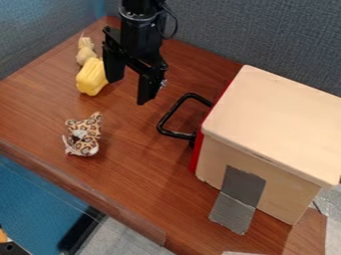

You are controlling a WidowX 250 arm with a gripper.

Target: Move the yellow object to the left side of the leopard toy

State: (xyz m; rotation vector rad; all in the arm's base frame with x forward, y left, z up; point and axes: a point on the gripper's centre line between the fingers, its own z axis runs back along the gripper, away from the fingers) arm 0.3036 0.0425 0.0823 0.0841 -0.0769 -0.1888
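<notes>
The gripper (131, 88) hangs over the upper middle of the brown table, its two fingers apart with nothing between them. Just left of it, close to the nearer finger, lies the yellow object (92, 77), a rounded block shape. Lower on the left side of the table is the leopard toy (85, 134), small and spotted, apart from both the gripper and the yellow object.
A pale yellow soft toy (85, 51) lies right behind the yellow object. On the right stands a large wooden box (276, 119) with a black handle (170, 116) sticking out leftward. Grey partitions border the table (146, 164) at the back.
</notes>
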